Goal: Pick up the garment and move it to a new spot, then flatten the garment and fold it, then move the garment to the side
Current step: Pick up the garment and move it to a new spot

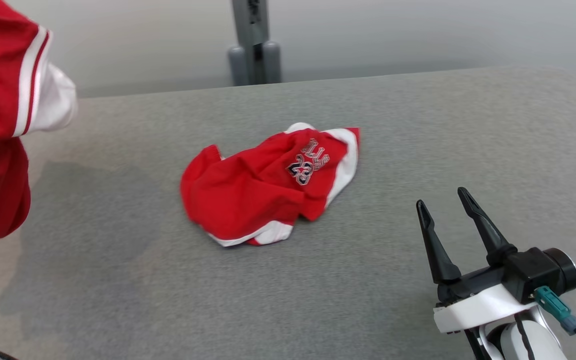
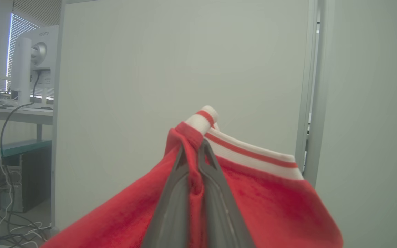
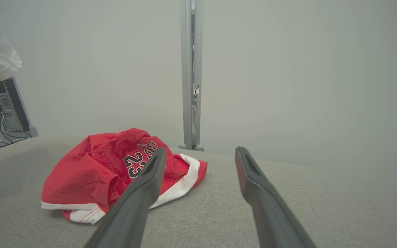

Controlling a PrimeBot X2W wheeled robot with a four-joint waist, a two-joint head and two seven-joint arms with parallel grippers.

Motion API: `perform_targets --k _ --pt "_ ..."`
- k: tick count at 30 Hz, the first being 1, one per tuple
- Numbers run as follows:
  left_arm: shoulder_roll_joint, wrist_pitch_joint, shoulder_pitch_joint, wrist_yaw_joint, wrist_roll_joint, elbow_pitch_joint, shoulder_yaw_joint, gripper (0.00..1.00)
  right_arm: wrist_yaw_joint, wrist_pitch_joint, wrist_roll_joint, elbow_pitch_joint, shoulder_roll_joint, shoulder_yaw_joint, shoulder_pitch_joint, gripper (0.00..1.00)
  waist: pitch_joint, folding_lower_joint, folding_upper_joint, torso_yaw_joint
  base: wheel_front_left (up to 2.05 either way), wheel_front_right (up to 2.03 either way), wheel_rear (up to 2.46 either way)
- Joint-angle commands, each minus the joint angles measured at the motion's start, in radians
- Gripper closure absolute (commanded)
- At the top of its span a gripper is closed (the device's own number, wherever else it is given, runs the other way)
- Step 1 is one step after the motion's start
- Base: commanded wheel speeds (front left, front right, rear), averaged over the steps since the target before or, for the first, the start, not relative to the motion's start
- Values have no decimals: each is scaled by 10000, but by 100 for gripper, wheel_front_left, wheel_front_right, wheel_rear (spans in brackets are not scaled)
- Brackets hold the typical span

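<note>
The left gripper (image 2: 192, 146) pinches the red garment (image 2: 271, 193) by its striped edge, so it hangs high, left of the crumpled red basketball garment (image 1: 263, 190) on the worktop (image 1: 418, 125). The right gripper (image 1: 441, 196) waits wide open and empty to its right.

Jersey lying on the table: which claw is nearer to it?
Right. The right claw hovers open just right of the jersey; the left claw is raised off to its left, shut on another garment.
</note>
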Motion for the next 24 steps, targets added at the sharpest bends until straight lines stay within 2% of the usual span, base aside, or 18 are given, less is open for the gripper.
perform_targets --k 1,8,15,20,24 --pt "71 -149 175 94 -58 55 145 100 -3 -16 -101 -15 -47 -21 -35 0 148 0 0 571 0 0 0" --pt "-65 -802 540 136 -194 720 402 100 -1 -14 -460 17 -50 -80 -156 0 472 0 0 1646 0 0 0" --pt "-331 -1303 531 30 -394 1437 471 100 -1 -16 -786 -46 -50 19 -291 0 735 0 0 2399 0 0 0" --pt "-476 -1515 625 -62 -372 2103 395 100 -3 -16 -947 -77 -51 78 -384 0 865 0 0 2626 0 0 0" --pt "-673 -1761 608 -317 -532 3113 486 100 -3 -16 -1003 -79 -50 221 -503 0 968 0 0 2576 0 0 0"
